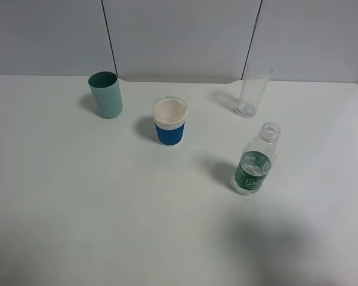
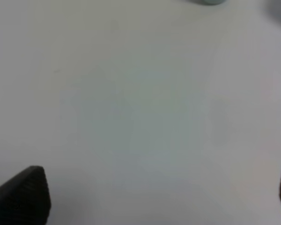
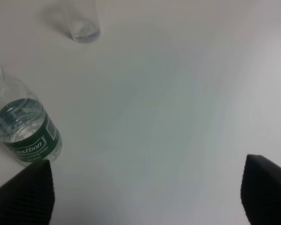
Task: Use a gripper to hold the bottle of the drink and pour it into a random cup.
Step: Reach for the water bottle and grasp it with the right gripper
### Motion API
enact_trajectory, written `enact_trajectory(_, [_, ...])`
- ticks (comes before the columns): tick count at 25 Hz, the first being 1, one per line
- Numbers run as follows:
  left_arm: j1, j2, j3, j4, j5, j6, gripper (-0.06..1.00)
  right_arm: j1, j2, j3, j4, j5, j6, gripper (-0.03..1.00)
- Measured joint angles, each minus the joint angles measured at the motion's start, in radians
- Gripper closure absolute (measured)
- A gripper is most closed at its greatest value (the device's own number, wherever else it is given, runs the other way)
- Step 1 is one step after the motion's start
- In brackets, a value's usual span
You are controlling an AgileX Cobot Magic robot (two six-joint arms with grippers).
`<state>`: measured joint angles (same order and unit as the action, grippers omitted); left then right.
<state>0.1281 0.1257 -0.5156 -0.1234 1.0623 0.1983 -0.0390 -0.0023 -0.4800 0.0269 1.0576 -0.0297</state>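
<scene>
Fingers (image 3: 23, 194) of the right gripper (image 3: 145, 187) are standing wide apart, gripping nothing; the left gripper (image 2: 154, 187) is likewise. Bottle (image 1: 253, 164) is standing uncapped at the right, nearer than the glass (image 1: 253, 89). Risk: an off-centre approach clipping and toppling it, spilling the drink.

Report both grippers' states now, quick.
Left gripper: open, holding nothing.
Right gripper: open, holding nothing; the bottle stands beside one finger, not between them.

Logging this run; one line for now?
phase: pre-grasp | bottle: upright, uncapped, untouched | right gripper: open, empty | left gripper: open, empty
</scene>
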Motion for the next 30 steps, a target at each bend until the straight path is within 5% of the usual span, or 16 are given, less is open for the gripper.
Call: enact_trajectory(30, [0.000,0.000,0.000,0.000,0.000,0.000,-0.05,0.000,0.000,0.000,0.000,0.000,0.000,0.18])
